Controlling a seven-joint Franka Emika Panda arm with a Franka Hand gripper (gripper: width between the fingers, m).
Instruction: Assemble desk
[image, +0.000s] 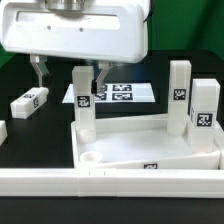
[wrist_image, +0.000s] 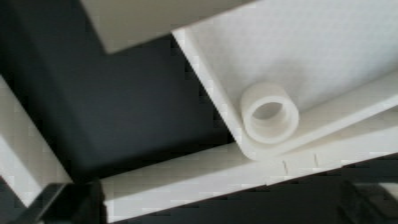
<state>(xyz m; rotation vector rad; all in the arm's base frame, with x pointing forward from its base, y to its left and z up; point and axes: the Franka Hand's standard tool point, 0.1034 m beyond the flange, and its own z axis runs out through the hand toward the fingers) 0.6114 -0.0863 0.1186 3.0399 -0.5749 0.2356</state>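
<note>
The desk's white tray-like tabletop (image: 150, 150) lies with its rim up in the exterior view's lower right. Three white legs stand upright on it: one (image: 82, 100) at its far left corner and two (image: 180, 95) (image: 205, 108) on the right. An empty round socket (image: 92, 158) (wrist_image: 267, 110) shows in the near left corner. Another leg (image: 30, 101) lies loose on the black table at the left. My gripper (image: 70, 74) hangs open near the left upright leg's top, its fingers (image: 40, 72) wide apart. In the wrist view the gripper (wrist_image: 214, 208) holds nothing.
The marker board (image: 115, 93) lies flat behind the tabletop. A long white rail (image: 100, 182) (wrist_image: 196, 185) runs along the front edge of the exterior view. The table (image: 30, 135) is black.
</note>
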